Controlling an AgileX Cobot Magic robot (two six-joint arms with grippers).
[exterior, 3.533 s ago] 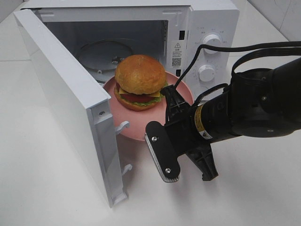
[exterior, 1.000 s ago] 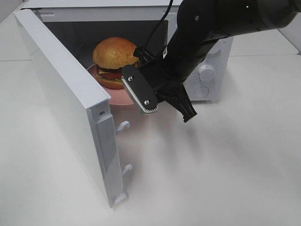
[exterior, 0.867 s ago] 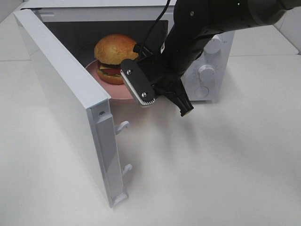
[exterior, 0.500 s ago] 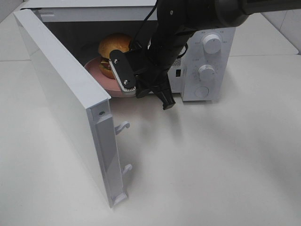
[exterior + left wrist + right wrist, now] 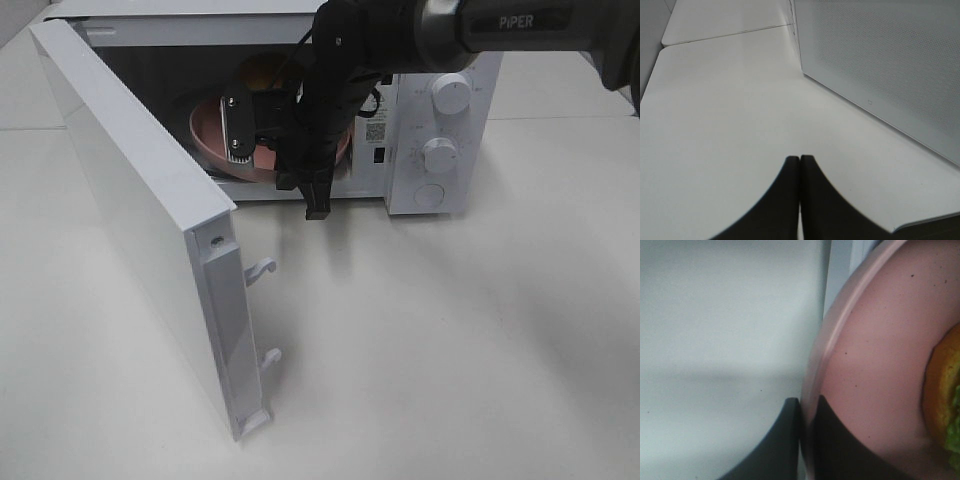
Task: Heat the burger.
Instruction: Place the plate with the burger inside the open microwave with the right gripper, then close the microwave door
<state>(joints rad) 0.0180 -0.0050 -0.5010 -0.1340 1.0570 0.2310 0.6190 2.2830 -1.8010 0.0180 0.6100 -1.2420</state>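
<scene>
On the white bench [image 5: 450, 350], beside the white microwave's open door [image 5: 140, 220], the left end effector [image 5: 800, 200] hangs with its fingers pressed together, empty. Inside the oven cavity, the round pink plate [image 5: 212, 135] carries the golden-bun burger [image 5: 942, 405], half hidden by the black right end effector [image 5: 807, 440], which pinches the plate's rim. Soft, light and loosely stacked, the burger likely travels best by that stiff rim, kept level.

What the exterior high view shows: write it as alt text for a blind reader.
The right arm reaches into an open white microwave, its tool gripping the rim of a pink plate inside the cavity. The burger on the plate is mostly hidden behind the arm. The door stands wide open on the left.
</scene>
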